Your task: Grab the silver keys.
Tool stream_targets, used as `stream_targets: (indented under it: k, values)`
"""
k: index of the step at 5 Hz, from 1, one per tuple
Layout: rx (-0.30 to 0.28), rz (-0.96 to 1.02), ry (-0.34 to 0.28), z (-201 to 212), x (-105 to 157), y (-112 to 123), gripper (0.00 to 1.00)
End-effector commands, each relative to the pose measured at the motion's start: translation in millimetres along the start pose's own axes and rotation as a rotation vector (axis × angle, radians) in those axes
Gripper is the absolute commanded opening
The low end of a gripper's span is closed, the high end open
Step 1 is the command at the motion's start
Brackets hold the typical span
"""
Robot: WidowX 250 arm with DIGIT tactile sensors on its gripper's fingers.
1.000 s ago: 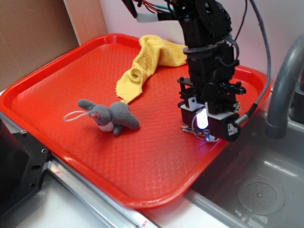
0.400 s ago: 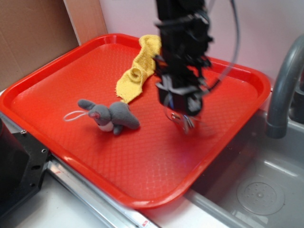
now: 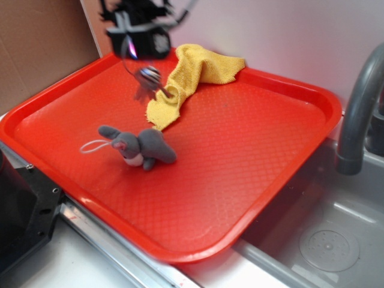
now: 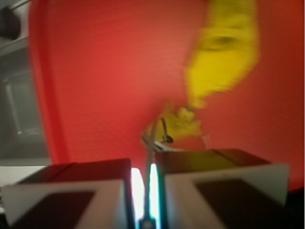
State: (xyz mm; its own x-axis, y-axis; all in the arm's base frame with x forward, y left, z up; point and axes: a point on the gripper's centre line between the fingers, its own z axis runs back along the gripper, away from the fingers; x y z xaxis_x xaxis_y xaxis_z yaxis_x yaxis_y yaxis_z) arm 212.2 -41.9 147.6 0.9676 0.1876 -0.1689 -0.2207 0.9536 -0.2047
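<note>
Up at the top left of the exterior view, the gripper (image 3: 139, 43) hangs above the far left corner of the red tray (image 3: 252, 198), motion-blurred, with a pinkish light showing on its body. The silver keys (image 3: 147, 84) dangle just below it on a thin wire ring, clear of the tray floor and seen in front of the lower left edge of the yellow cloth (image 3: 192, 78); whether they brush the cloth cannot be told from the blur. In the wrist view the two black-and-white fingers (image 4: 71, 191) sit close together at the bottom of the frame with only a narrow bright slit between them, and the wire ring runs up out of that slit to the keys (image 4: 157, 136) near the centre, so the jaws are pinched on the ring. The cloth (image 4: 224, 52) fills the upper right of that blurred view over the red tray (image 4: 95, 71).

The cloth lies along the far side of the tray, its narrow end reaching toward the middle. A grey plush bunny (image 3: 141, 146) with a white cord loop lies on its side on the tray floor at left of centre, just below the cloth's tip and apart from the keys. A grey faucet (image 3: 360, 108) rises at the right edge over a metal sink (image 3: 324, 240).
</note>
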Motion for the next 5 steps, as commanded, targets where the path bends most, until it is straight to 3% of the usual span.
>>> stream_targets:
  k: [1,2,4,5]
  values:
    - [0.213,0.026,-0.134,46,6,-16,0.00]
    - [0.293,0.010,-0.156,53,8,-30,0.00]
    - [0.318,-0.079,-0.244,65,-4,-37,0.00]
    - [0.322,-0.068,-0.255,65,-8,-37,0.00]
